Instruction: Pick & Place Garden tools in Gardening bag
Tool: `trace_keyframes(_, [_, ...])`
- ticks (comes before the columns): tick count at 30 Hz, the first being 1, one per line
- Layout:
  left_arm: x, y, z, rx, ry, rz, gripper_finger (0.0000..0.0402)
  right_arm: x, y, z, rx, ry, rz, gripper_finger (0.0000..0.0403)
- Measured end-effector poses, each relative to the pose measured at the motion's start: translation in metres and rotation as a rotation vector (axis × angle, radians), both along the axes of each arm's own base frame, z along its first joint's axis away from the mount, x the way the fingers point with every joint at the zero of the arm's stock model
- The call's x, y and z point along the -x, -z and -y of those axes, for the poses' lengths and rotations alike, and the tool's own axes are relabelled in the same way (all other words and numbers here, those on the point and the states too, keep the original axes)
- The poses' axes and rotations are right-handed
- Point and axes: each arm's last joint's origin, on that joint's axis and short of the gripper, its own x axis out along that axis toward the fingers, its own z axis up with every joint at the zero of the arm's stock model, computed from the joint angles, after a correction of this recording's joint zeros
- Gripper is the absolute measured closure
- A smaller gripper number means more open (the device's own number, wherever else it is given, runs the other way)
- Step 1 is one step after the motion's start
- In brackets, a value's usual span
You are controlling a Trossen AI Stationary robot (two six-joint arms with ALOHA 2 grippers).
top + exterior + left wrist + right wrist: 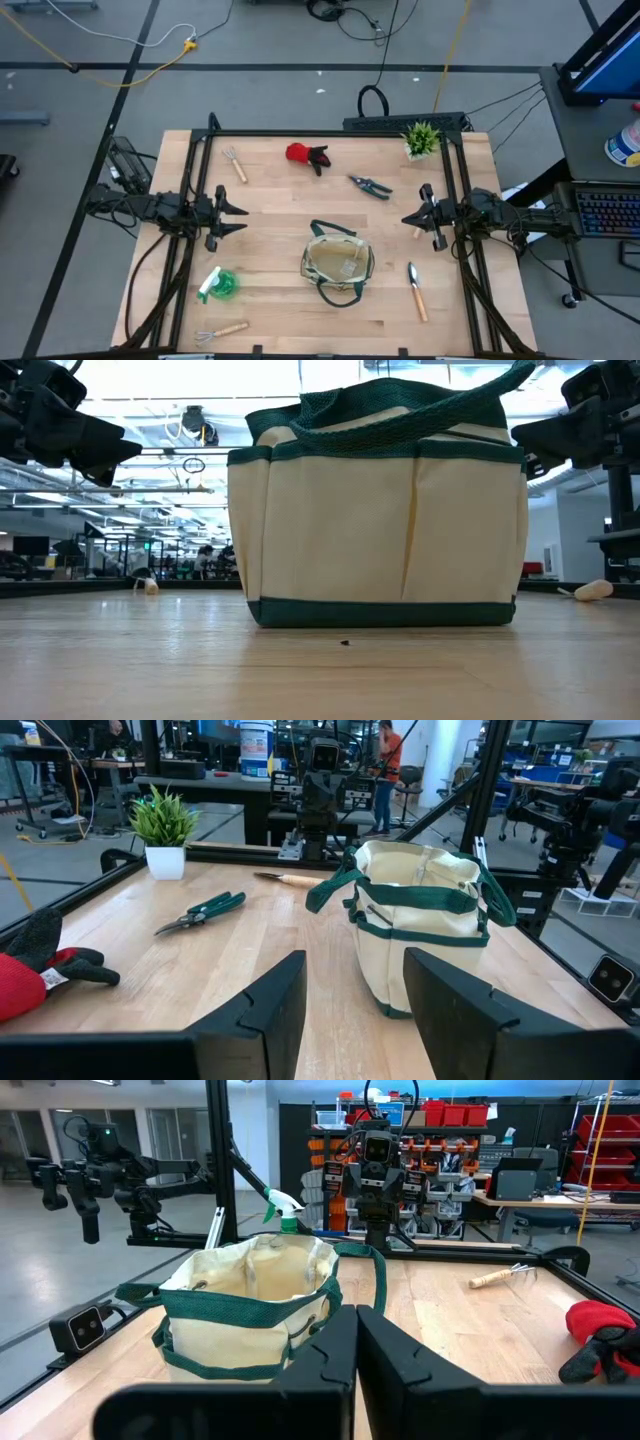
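Nothing is picked yet. Near the bottom of the high view lie the rake (222, 330), spray bottle (219, 285) and trowel (416, 290), all outside the gardening bag (338, 264). Mid-frame, the left gripper (238, 216) stands part-open and empty, the right gripper (409, 219) closed. Next: reach 1 tool.

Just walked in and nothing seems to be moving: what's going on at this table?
Nothing is being handled. The left gripper hovers open and empty at the left side, the right gripper shut and empty at the right. The gardening bag stands between them. The glove, shears, trowel, spray bottle and two wooden-handled tools lie loose on the table.
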Motion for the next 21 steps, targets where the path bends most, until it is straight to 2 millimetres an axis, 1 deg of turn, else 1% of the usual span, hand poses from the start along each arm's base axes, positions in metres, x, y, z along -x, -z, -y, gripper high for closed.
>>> trace_keyframes(16, [0.0, -0.0001, 0.0, 0.0, 0.0, 0.0, 0.0227, 0.0, 0.0, 0.0002, 0.0, 0.006, 0.0, 0.0403])
trace_keyframes(21, [0.0, -0.0001, 0.0, -0.002, 0.0, 0.001, 0.0226, -0.0003, 0.0, 0.0029, -0.004, 0.096, 0.0, 0.0403])
